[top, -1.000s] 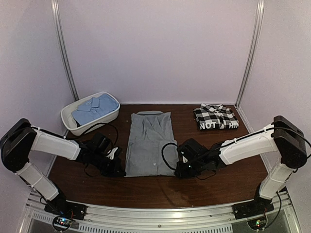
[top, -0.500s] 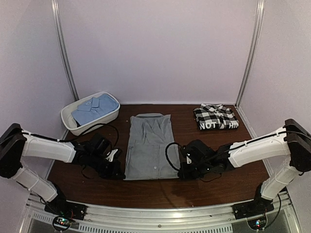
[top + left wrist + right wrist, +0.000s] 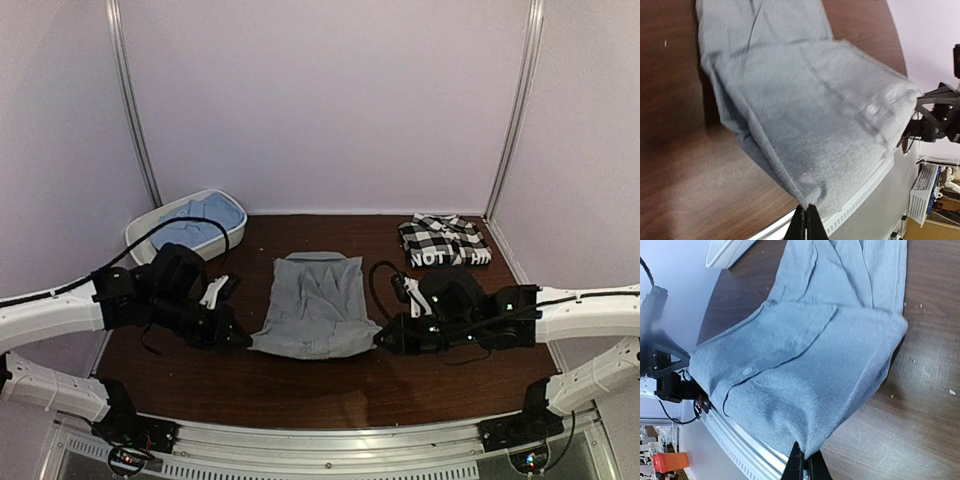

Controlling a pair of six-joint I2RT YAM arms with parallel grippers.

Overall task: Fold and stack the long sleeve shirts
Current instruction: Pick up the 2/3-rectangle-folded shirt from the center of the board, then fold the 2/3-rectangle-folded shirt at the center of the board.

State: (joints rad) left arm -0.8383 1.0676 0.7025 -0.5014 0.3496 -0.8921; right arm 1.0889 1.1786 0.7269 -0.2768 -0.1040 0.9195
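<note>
Your dark wooden table (image 3: 330,385) sits between pale lilac walls (image 3: 330,100). Your left gripper (image 3: 241,340) is pressed tight on the near left corner of the grey shirt (image 3: 318,300), and your right gripper (image 3: 381,342) pinches the near right corner. The hem is raised between them, while the collar end lies on the table beyond. The folded checked shirt (image 3: 445,243) lies past the right gripper. Beyond the left gripper, the light blue shirt (image 3: 200,222) rests in the white tub (image 3: 160,214).

The checked shirt (image 3: 445,240) shows the letters "NOT".
</note>
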